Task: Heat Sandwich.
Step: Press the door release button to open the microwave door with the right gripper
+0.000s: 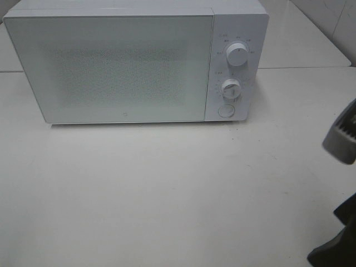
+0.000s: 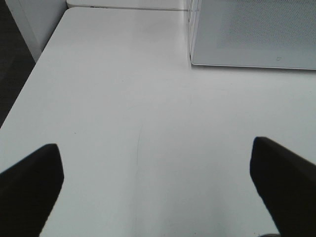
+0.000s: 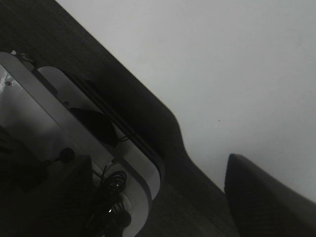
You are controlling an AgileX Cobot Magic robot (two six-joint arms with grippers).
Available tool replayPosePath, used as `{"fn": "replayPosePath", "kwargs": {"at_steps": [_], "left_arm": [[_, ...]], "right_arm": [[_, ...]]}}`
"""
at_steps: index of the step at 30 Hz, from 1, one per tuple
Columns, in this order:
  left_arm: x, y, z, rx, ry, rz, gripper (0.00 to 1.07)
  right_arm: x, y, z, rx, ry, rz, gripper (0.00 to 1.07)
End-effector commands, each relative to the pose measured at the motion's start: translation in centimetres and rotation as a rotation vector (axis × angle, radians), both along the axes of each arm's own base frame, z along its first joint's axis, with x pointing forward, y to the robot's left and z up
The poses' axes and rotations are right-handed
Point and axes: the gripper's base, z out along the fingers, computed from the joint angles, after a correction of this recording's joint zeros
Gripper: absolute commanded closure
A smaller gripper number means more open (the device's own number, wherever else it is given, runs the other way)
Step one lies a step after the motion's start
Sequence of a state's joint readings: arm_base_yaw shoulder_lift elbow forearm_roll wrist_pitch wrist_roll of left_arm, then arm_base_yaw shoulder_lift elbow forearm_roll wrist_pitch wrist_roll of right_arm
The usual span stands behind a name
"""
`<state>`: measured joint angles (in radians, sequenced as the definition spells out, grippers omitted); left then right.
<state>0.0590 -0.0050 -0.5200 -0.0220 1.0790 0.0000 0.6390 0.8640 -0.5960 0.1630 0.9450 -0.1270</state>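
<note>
Exterior high: a white microwave (image 1: 128,67) is being shown standing at the back of a white table (image 1: 167,189), with its frosted door (image 1: 111,61) shut. On the panel right of the door, an upper knob (image 1: 238,54), a lower knob (image 1: 230,89) and a round button (image 1: 226,110) under them are being shown. The right gripper (image 1: 336,194) is being seen at the right edge over the table, well apart from the microwave. One grey toothed finger (image 1: 340,142) and one dark finger (image 1: 334,245) are being held apart, with nothing between them.

Left wrist: the left gripper (image 2: 155,148) is being held over the table (image 2: 123,98), its two dark fingers (image 2: 29,182) spread wide with nothing between. The microwave's lower front corner (image 2: 252,34) is being seen ahead, and dark floor (image 2: 12,74) beside the table edge.

Right wrist: one dark finger (image 3: 266,197) is being seen near the table's edge (image 3: 222,64). Dark floor (image 3: 74,49) and a grey metal frame with black cables (image 3: 59,123) are being shown below.

The sandwich is not being shown by any view, so its place cannot be told.
</note>
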Motion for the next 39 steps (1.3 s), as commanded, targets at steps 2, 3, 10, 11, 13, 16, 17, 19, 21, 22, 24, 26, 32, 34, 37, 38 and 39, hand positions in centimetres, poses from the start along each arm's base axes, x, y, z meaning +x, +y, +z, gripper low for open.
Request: {"fn": "replayPosePath", "kwargs": {"at_steps": [2, 3, 10, 11, 13, 16, 17, 19, 21, 22, 24, 26, 32, 34, 37, 38, 39], "left_arm": [[-0.3, 0.0, 0.0, 0.000, -0.030, -0.001, 0.09], [-0.3, 0.0, 0.0, 0.000, -0.030, -0.001, 0.09], [-0.3, 0.0, 0.0, 0.000, -0.030, -0.001, 0.09], [-0.3, 0.0, 0.0, 0.000, -0.030, -0.001, 0.09], [-0.3, 0.0, 0.0, 0.000, -0.030, -0.001, 0.09], [-0.3, 0.0, 0.0, 0.000, -0.030, -0.001, 0.09], [-0.3, 0.0, 0.0, 0.000, -0.030, -0.001, 0.09], [-0.3, 0.0, 0.0, 0.000, -0.030, -0.001, 0.09], [-0.3, 0.0, 0.0, 0.000, -0.030, -0.001, 0.09], [-0.3, 0.0, 0.0, 0.000, -0.030, -0.001, 0.09], [-0.3, 0.0, 0.0, 0.000, -0.030, -0.001, 0.09], [-0.3, 0.0, 0.0, 0.000, -0.030, -0.001, 0.09], [-0.3, 0.0, 0.0, 0.000, -0.030, -0.001, 0.09], [-0.3, 0.0, 0.0, 0.000, -0.030, -0.001, 0.09], [-0.3, 0.0, 0.0, 0.000, -0.030, -0.001, 0.09], [-0.3, 0.0, 0.0, 0.000, -0.030, -0.001, 0.09], [-0.3, 0.0, 0.0, 0.000, -0.030, -0.001, 0.09]], "right_arm": [[-1.5, -2.3, 3.4, -0.029, -0.107, -0.064, 0.35], [-1.7, -2.7, 3.8, -0.032, -0.129, -0.074, 0.35], [-4.6, -5.4, 5.4, 0.043, -0.299, -0.111, 0.35], [-5.5, -6.2, 5.7, 0.082, -0.349, -0.116, 0.35], [-6.3, -6.8, 5.9, 0.111, -0.392, -0.135, 0.35], [-7.2, -7.8, 6.1, 0.125, -0.460, -0.212, 0.35], [-7.5, -8.2, 6.1, 0.124, -0.486, -0.242, 0.35], [-7.7, -8.4, 6.2, 0.120, -0.510, -0.272, 0.35], [-8.5, -9.1, 6.3, 0.119, -0.581, -0.351, 0.35], [-8.7, -9.2, 6.1, 0.122, -0.601, -0.370, 0.35], [-8.9, -9.3, 6.0, 0.128, -0.617, -0.383, 0.35], [-9.4, -9.5, 4.9, 0.129, -0.641, -0.421, 0.35], [-9.9, -9.6, 2.7, 0.137, -0.719, -0.509, 0.35], [-10.0, -9.6, 2.4, 0.138, -0.732, -0.523, 0.35], [-10.4, -9.6, 1.9, 0.134, -0.765, -0.571, 0.35], [-10.4, -9.6, 1.9, 0.130, -0.765, -0.579, 0.35], [-10.4, -9.6, 1.9, 0.130, -0.765, -0.579, 0.35]]}}
